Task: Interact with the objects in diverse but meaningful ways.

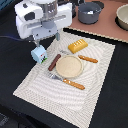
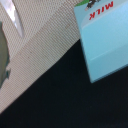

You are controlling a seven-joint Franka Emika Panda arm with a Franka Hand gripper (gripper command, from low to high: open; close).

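Observation:
My gripper (image 1: 46,40) hangs at the exterior view's upper left. Two dark fingers stand apart with nothing between them, so it looks open. Just below it the pale blue-white carton (image 1: 38,53) stands free at the placemat's edge. The wrist view shows the carton (image 2: 102,40) close up, marked MILK, with one finger in view. The golden bread loaf (image 1: 77,46) lies on the mat beyond a round tan plate (image 1: 69,66). A red-brown sausage (image 1: 54,62) lies beside the plate. The grey saucepan (image 1: 89,12) sits at the back.
A striped placemat (image 1: 45,87) covers the black table (image 1: 112,95). An orange-handled knife (image 1: 70,81) and a second orange-handled utensil (image 1: 86,58) flank the plate. A pale bowl (image 1: 122,15) stands at the back right on a pinkish surface (image 1: 107,27).

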